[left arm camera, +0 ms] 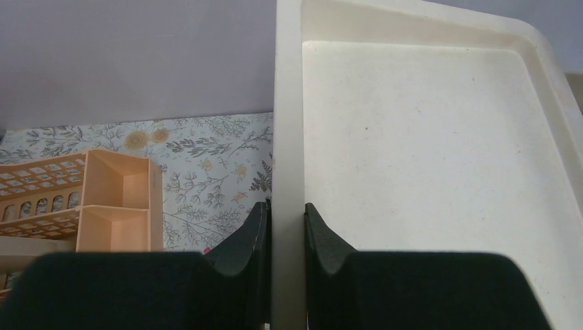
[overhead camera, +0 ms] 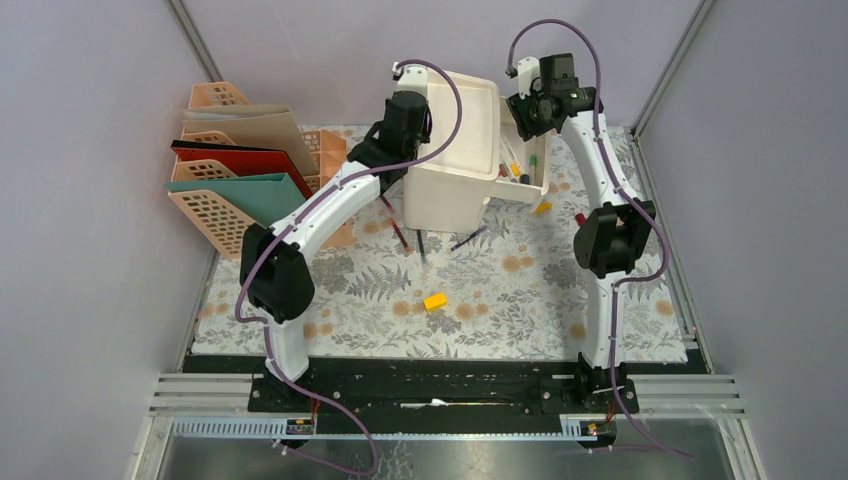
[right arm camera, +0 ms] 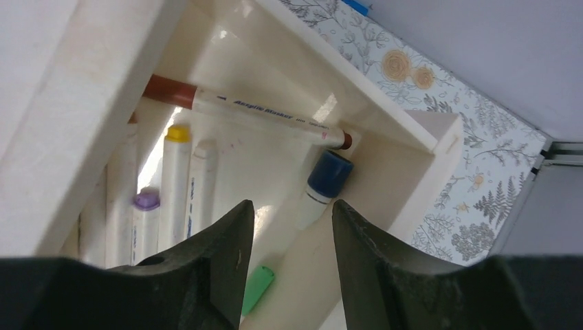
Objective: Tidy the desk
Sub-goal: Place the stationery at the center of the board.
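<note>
The desk [overhead camera: 520, 300] fills the centre of the top view. At its upper middle, the left gripper [left arm camera: 287, 221] pinches the thin wall of the tilted white tray [left arm camera: 440, 158]. A slip there could scatter the markers [right arm camera: 175, 185], above which the right gripper [right arm camera: 292, 214] hovers, fingers spread.

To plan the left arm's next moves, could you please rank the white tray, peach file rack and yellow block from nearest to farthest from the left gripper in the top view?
1. White tray: clamped by the left gripper.
2. Peach file rack: to its left, at the left edge of the desk.
3. Yellow block: farthest, near the front middle.
</note>
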`<state>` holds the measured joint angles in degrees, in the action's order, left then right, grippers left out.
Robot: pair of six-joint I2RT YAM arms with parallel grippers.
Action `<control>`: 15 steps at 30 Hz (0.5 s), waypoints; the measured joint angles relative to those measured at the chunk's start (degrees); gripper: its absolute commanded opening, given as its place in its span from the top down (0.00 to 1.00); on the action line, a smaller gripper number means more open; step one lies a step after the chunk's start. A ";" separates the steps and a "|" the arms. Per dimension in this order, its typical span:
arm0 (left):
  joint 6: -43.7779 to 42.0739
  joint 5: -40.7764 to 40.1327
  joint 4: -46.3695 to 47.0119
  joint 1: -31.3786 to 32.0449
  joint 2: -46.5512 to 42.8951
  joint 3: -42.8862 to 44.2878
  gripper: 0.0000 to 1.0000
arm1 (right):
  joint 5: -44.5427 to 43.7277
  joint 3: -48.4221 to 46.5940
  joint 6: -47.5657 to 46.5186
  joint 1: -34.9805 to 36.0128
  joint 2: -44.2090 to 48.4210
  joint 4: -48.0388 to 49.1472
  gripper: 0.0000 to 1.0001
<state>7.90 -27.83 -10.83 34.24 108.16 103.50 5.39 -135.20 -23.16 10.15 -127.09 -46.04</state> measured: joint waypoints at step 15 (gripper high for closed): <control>0.72 -0.81 0.07 0.85 -0.11 0.02 1.00 | -11.41 -3.50 -0.61 2.34 -4.35 0.07 0.57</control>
<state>8.62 -28.64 -10.76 35.09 108.05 103.53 -6.02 -138.69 -23.77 12.49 -131.44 -45.98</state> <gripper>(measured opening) 0.200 0.436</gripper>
